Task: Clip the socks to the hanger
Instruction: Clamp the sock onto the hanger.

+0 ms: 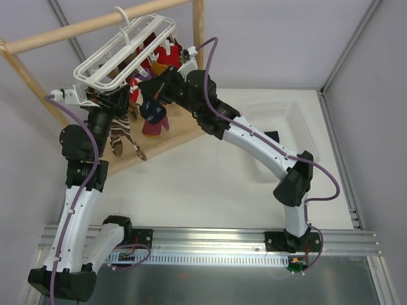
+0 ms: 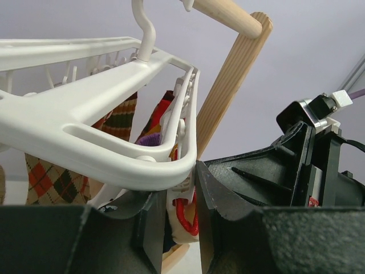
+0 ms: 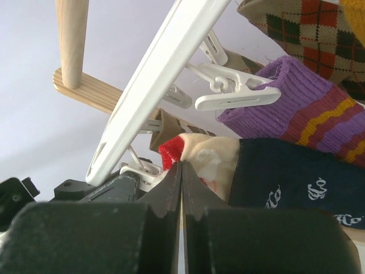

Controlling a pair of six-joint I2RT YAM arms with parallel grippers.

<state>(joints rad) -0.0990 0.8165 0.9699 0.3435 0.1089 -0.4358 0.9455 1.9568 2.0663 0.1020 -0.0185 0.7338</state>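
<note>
The white hanger [image 1: 121, 54] hangs by its hook from the wooden rail [image 1: 76, 28]. Red [image 1: 166, 58], navy [image 1: 152, 111], magenta [image 1: 154, 127] and striped [image 1: 117, 136] socks hang from its clips. My left gripper [image 2: 178, 197] is under the hanger's corner, shut on a white clip [image 2: 183, 188] with the navy sock's cream-and-red end [image 2: 185, 225] hanging in it. My right gripper [image 3: 181, 166] is shut on that same end [image 3: 208, 160], beside a purple striped sock [image 3: 302, 108]. Both grippers meet below the hanger [image 1: 137, 95].
The wooden stand's base board [image 1: 172, 136] lies under the hanging socks, its upright post [image 1: 198, 25] behind. A white mesh basket [image 1: 299, 121] sits at the right with a dark sock [image 1: 272, 135] inside. An argyle sock [image 2: 51, 177] hangs at the hanger's far side.
</note>
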